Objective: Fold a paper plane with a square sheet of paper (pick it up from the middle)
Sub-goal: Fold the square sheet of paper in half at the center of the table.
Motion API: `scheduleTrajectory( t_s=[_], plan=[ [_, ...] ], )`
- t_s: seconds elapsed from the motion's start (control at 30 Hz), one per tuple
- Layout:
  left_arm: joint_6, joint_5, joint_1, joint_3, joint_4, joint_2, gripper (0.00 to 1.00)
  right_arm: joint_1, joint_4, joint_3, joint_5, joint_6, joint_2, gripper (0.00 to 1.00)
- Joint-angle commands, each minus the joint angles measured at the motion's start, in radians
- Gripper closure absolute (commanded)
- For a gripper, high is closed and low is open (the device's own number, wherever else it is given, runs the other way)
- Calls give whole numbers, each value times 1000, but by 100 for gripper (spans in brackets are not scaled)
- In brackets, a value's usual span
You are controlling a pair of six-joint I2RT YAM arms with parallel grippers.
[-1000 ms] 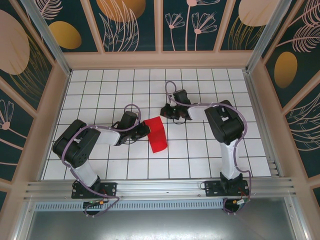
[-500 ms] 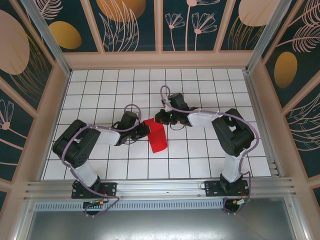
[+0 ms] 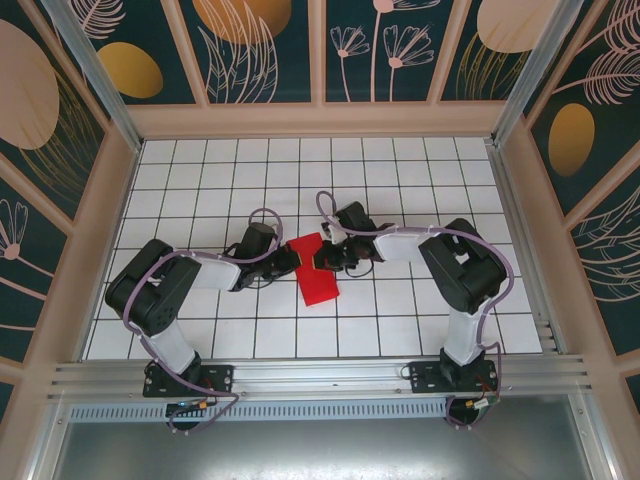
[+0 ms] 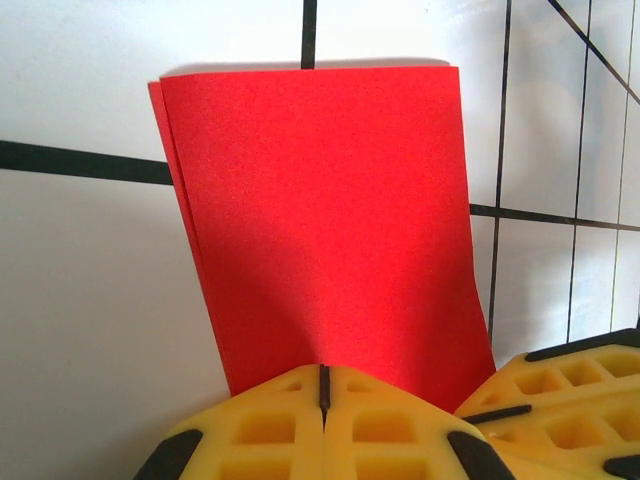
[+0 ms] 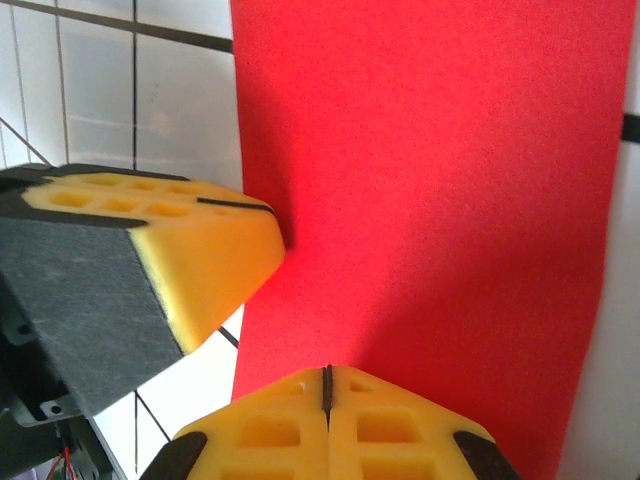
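The square sheet of paper [image 3: 318, 270] lies folded in half on the white grid table, a red rectangle with two layers showing at its left edge [image 4: 330, 190]. My left gripper [image 3: 293, 258] is shut, its yellow tips [image 4: 323, 385] resting on the paper's near-left edge. My right gripper [image 3: 322, 258] is also shut, and its tips [image 5: 327, 385] press on the red paper [image 5: 430, 190] from the right. The two grippers sit close together; the left gripper's fingers [image 5: 200, 260] touch the paper's edge in the right wrist view. No paper plane shape is visible.
The white grid table [image 3: 400, 320] spreads around the paper. Patterned walls [image 3: 320, 50] enclose it at the back and sides, and an aluminium rail [image 3: 320, 375] runs along the front by the arm bases.
The right gripper has swung in from the back right and come down onto the paper. The folded sheet has turned slightly. The left gripper has stayed put.
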Motion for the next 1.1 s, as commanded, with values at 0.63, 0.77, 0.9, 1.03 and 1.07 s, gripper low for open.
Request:
scheduleTrajectory(
  t_s=[0.63, 0.77, 0.9, 1.03, 1.07],
  plan=[
    [45, -135, 10, -55, -235, 74, 100, -70, -136, -201, 18, -144, -193, 97],
    [59, -135, 12, -38, -238, 70, 100, -35, -89, -121, 15, -112, -195, 97],
    [63, -133, 10, -32, -239, 68, 100, 5, -19, -42, 1, -66, -96, 97],
    [63, -131, 10, -28, -244, 68, 100, 31, 12, 4, -17, -50, -9, 98],
    [64, -131, 10, -28, -245, 69, 100, 33, 15, 2, -18, -50, 1, 98]
  ],
)
